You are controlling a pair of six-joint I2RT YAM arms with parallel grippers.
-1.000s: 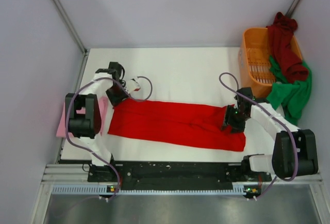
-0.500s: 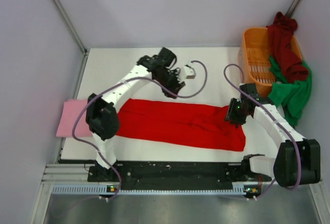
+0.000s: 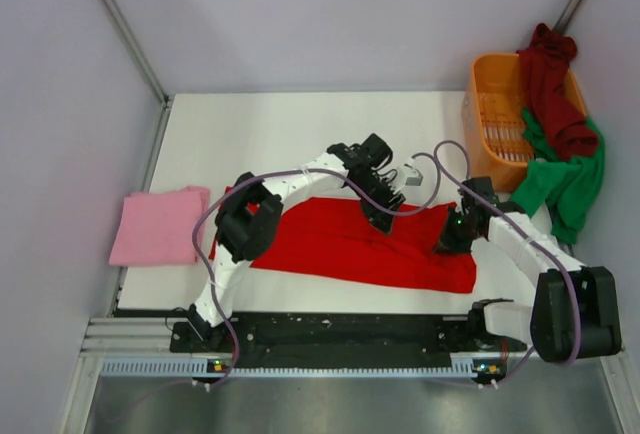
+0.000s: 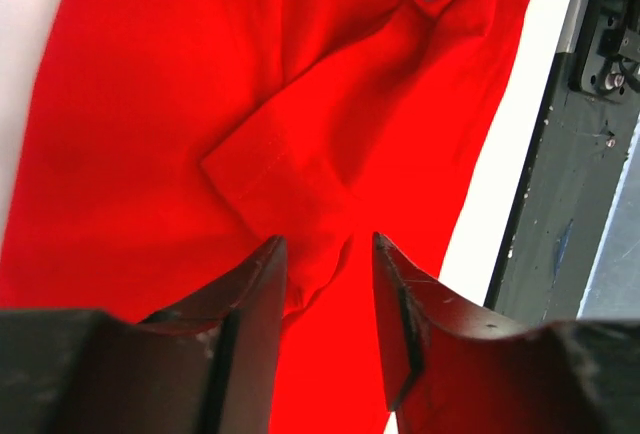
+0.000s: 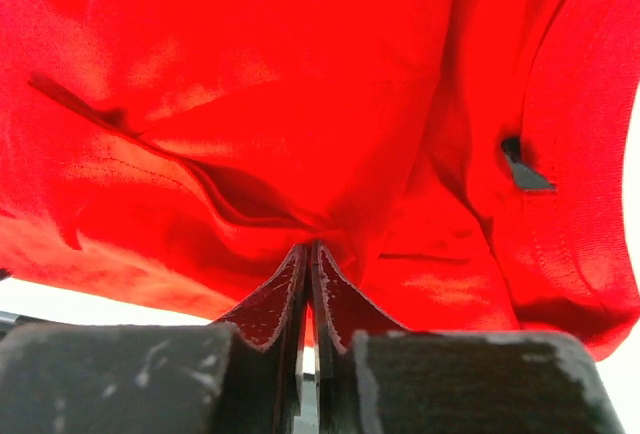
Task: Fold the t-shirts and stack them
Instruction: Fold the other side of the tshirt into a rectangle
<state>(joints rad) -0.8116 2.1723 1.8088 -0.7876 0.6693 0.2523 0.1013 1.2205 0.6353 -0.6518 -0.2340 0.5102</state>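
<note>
A bright red t-shirt lies folded into a long band across the near half of the white table. My left arm reaches far to the right, and my left gripper hovers open over the shirt's right half. In the left wrist view its jaws straddle red cloth just below a sleeve hem, holding nothing. My right gripper is at the shirt's right end. In the right wrist view it is shut on a pinched fold of the red t-shirt.
A folded pink t-shirt lies at the table's left edge. An orange basket stands at the back right, with a maroon t-shirt draped over it and a green one hanging beside it. The black front rail runs near the shirt.
My left arm swung from the shirt's left end, round the back, to its right half. My right gripper has shut on the cloth at the right end.
</note>
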